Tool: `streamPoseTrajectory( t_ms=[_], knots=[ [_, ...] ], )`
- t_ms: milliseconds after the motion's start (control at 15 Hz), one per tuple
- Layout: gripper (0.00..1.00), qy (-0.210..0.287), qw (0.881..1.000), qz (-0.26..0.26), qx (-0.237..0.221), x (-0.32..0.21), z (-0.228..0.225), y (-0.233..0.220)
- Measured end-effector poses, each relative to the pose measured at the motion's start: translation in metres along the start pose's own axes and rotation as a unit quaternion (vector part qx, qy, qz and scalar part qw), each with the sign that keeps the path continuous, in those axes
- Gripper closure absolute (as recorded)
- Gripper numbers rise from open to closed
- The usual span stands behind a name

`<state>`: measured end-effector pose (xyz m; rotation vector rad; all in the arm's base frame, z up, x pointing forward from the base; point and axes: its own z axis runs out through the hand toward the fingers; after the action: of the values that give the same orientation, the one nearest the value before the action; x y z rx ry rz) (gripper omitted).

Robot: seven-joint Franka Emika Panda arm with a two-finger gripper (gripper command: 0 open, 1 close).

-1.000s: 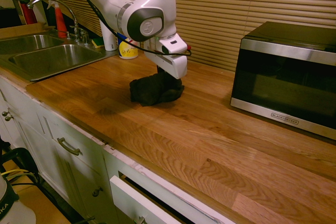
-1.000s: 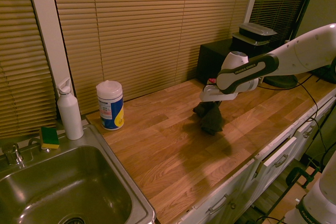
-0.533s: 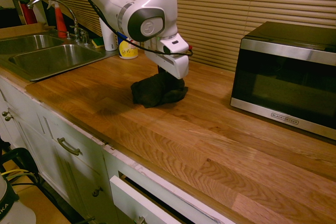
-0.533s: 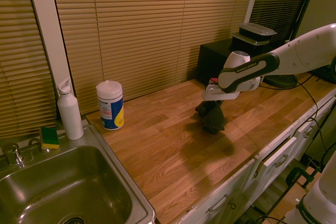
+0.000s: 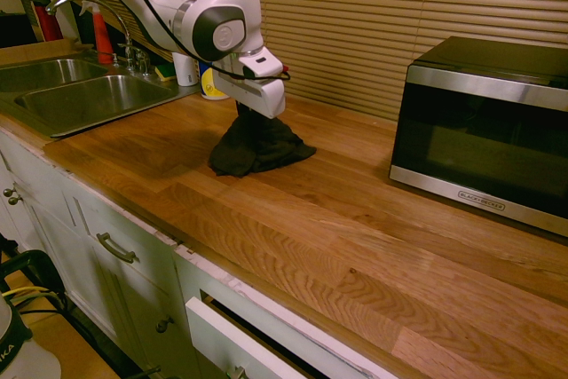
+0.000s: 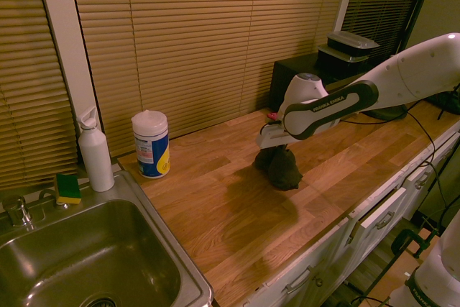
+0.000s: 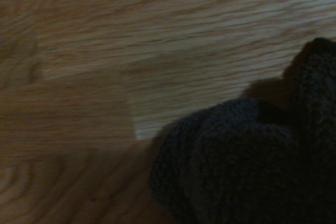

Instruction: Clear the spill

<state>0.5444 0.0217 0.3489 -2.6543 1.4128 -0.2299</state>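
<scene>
Pinching the dark cloth in the end effector, on the table. Probably midway through wiping; cannot confirm the spill's place, perhaps under the cloth or at the tiny speck beside it. Use open wood towards the microwave, avoiding the front edge.

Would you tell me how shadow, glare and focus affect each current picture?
First exterior view: warm, dim light, dull sheen on the sink. Second exterior view: soft shadow on the countertop beside the cloth. Wrist view: dark, slightly blurred.
</scene>
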Motion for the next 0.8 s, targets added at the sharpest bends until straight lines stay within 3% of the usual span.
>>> streamPoseTrajectory(
  t_ms=[800],
  knots=[
    [1.00,-0.004,0.998,-0.057,0.006,-0.131,-0.001,-0.069]
  ],
)
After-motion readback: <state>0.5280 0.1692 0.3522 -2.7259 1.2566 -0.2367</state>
